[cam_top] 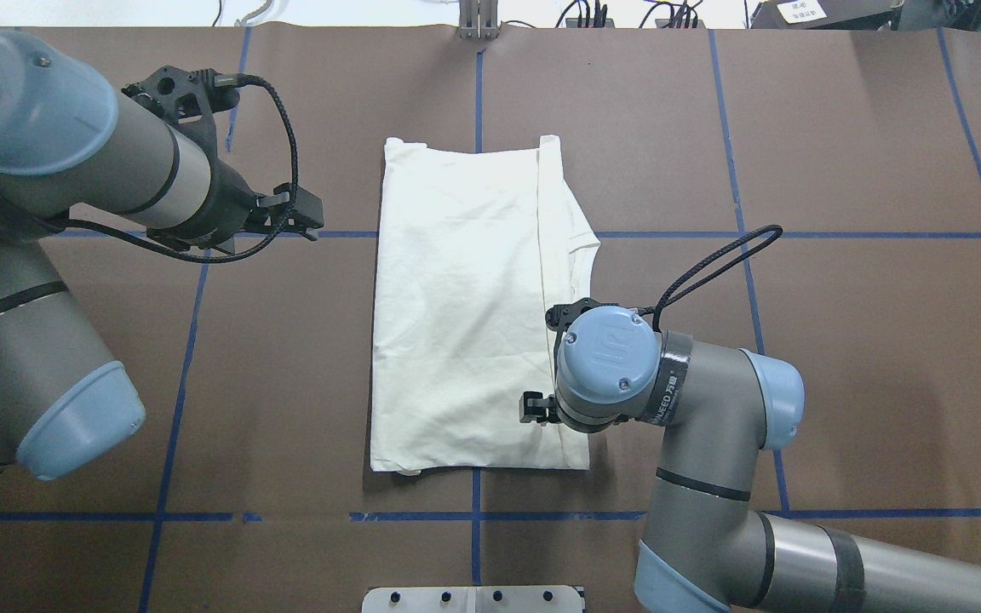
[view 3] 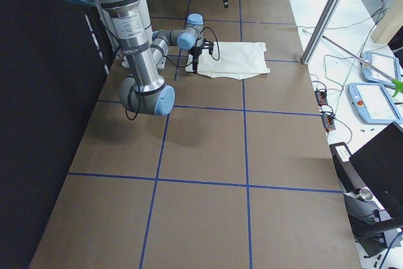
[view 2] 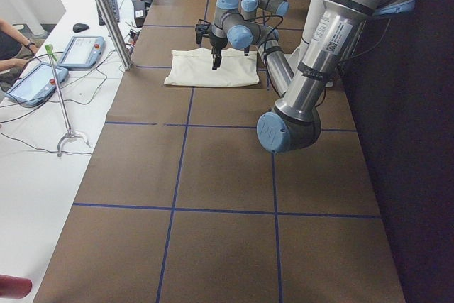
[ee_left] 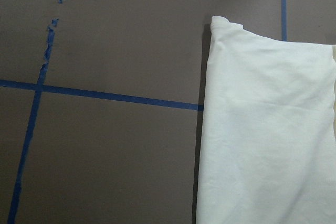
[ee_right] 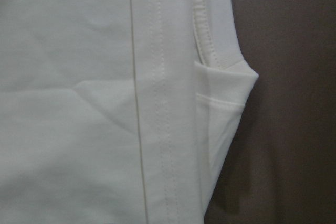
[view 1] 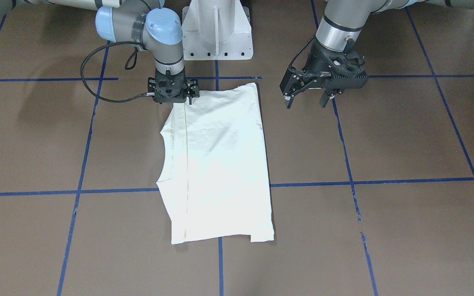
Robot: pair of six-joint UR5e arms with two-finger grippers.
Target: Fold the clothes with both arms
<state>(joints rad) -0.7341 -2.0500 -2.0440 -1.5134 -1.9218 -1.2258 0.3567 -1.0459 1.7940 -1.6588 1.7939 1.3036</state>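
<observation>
On the brown table (view 1: 405,135) the cream T-shirt (view 1: 220,164) lies midway between the side edges, plain side up, already folded into a long rectangle; I'd say the cross folds remain. The right gripper (view 1: 173,93) stands over its robot-side corner, open. The left gripper (view 1: 306,100) hangs beside the shirt, fingers spread, empty

The front view looks steeply down from across the table (view 1: 385,135), with the pedestal (view 1: 216,33) at top centre. The overhead view looks forward from behind it. Both hold the shirt (view 1: 216,164) mid-frame. The side views look along the table from opposite ends, the shirt small and far. Only the right wrist view sits close above the shirt.
</observation>
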